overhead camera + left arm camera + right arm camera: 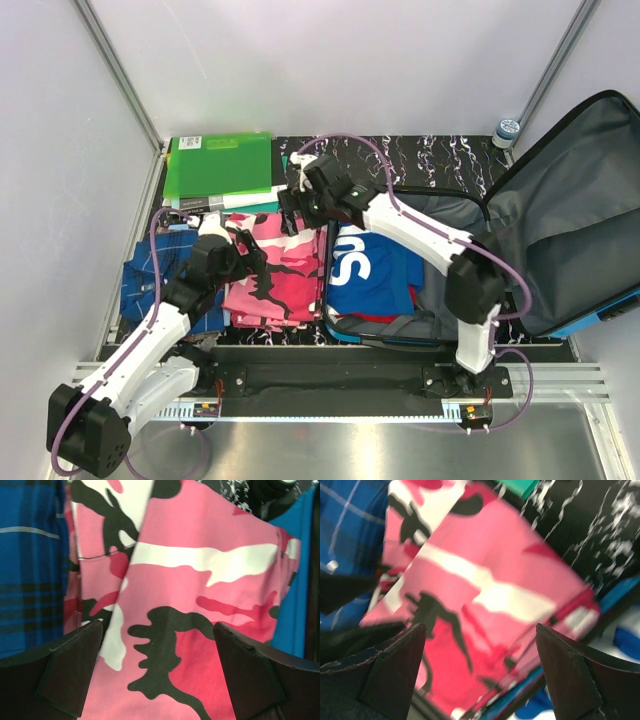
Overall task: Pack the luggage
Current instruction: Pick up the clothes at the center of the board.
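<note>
**Packing part done, two garments left**

The luggage [570, 220] lies open on the table's [420, 155] right, a blue shirt [372, 265] inside. A pink camouflage garment [270, 275] beside it and a plaid shirt [150, 275] wait. Both the left end effector [157, 645] and the right end effector [480, 650] hover released over the pink one. The right arm [420, 235] crosses the opening.

Pale, matte wall panels [350, 60] close in the back and both sides, joined at the corners by slanting aluminium posts [118, 72]. The tabletop [440, 158] wears a black cover streaked with white, like marble. Along its near edge runs a black rail [330, 378] and, nearer still, a brushed metal sheet [350, 450]. The light is soft and even.
</note>
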### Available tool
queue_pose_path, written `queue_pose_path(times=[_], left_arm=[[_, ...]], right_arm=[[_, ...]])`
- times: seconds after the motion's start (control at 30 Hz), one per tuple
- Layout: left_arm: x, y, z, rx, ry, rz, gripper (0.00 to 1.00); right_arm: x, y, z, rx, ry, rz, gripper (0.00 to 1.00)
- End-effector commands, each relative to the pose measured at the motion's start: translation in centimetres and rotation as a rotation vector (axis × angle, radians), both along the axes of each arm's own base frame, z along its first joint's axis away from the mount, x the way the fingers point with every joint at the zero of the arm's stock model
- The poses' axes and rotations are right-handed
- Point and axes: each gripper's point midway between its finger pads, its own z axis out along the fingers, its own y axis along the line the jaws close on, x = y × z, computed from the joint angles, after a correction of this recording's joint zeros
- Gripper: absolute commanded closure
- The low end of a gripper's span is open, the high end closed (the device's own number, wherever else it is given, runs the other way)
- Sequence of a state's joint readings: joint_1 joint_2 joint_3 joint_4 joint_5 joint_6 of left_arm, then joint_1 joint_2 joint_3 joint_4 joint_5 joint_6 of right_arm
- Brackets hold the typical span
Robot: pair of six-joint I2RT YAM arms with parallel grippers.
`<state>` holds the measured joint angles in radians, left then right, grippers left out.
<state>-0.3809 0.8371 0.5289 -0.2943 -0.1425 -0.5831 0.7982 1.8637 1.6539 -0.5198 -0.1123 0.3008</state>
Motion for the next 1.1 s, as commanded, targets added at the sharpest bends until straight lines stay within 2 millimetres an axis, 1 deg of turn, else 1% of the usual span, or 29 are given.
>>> queue_pose_path(times=[0.0, 0.03, 0.07, 0.1, 0.17, 0.2, 0.27, 0.3, 0.37, 0.43, 0.47, 0.5, 0.57, 0.6, 0.63, 0.67, 0.73, 0.93, 0.97, 1.07], left_arm=[[0.4, -1.7, 2.5, -0.065, -0.074, -0.084, 0.01], [0.4, -1.9, 2.5, -0.069, -0.072, -0.094, 0.01], [0.2, -2.2, 2.5, -0.075, -0.071, -0.112, 0.01], [0.1, -2.3, 2.6, -0.079, -0.073, -0.119, 0.01], [0.0, -2.3, 2.7, -0.079, -0.079, -0.128, 0.01], [-0.1, -2.3, 2.9, -0.081, -0.085, -0.13, 0.01], [-0.4, -2.6, 3.1, -0.093, -0.094, -0.153, 0.01], [-0.5, -2.6, 3.0, -0.092, -0.092, -0.155, 0.01], [-0.6, -2.6, 3.0, -0.091, -0.093, -0.162, 0.01], [-0.7, -2.9, 3.2, -0.099, -0.093, -0.173, 0.01], [-0.7, -3.0, 3.2, -0.104, -0.093, -0.175, 0.01], [-0.8, -3.1, 3.3, -0.11, -0.092, -0.181, 0.01], [-0.9, -3.3, 3.7, -0.123, -0.097, -0.191, 0.01], [-1.0, -3.4, 3.8, -0.128, -0.099, -0.194, 0.01], [-1.0, -3.4, 3.9, -0.13, -0.101, -0.193, 0.01], [-1.1, -3.4, 3.9, -0.132, -0.102, -0.196, 0.01], [-1.1, -3.5, 4.0, -0.136, -0.106, -0.2, 0.01], [-1.2, -3.4, 4.5, -0.128, -0.113, -0.205, 0.01], [-1.2, -3.4, 4.5, -0.127, -0.115, -0.206, 0.01], [-1.1, -3.3, 4.7, -0.123, -0.122, -0.203, 0.01]], right_arm=[[4.2, 0.5, 0.1, -0.084, -0.123, 0.03, 0.02], [4.7, 0.5, -0.3, -0.09, -0.118, 0.036, 0.02], [5.3, 0.6, -1.5, -0.105, -0.111, 0.049, 0.02], [6.4, 0.4, -1.1, -0.09, -0.114, 0.049, 0.02], [7.7, 0.4, -1.8, -0.087, -0.114, 0.069, 0.01], [8.1, 0.1, -2.0, -0.073, -0.097, 0.085, 0.02], [8.7, 0.4, -2.4, -0.055, -0.093, 0.125, 0.01], [8.5, 0.7, -2.6, -0.039, -0.074, 0.155, 0.01], [9.0, 0.9, -3.2, -0.035, -0.073, 0.195, 0.02], [8.9, 1.1, -3.8, -0.035, -0.049, 0.216, 0.01], [9.3, 1.5, -4.1, -0.046, -0.071, 0.257, 0.01], [8.8, 1.6, -4.5, -0.046, -0.042, 0.284, 0.01], [9.0, 2.2, -5.2, -0.049, -0.028, 0.317, 0.02], [8.5, 2.0, -5.7, -0.058, 0.004, 0.33, 0.02], [8.8, 2.3, -6.0, -0.065, 0.005, 0.34, 0.03], [8.4, 2.1, -6.5, -0.079, 0.034, 0.349, 0.03], [8.4, 2.1, -7.2, -0.092, 0.041, 0.362, 0.04], [7.7, 1.6, -8.4, -0.146, 0.062, 0.392, 0.04], [7.2, 1.5, -8.8, -0.167, 0.074, 0.402, 0.04], [6.4, 1.4, -9.1, -0.193, 0.08, 0.424, 0.05]])
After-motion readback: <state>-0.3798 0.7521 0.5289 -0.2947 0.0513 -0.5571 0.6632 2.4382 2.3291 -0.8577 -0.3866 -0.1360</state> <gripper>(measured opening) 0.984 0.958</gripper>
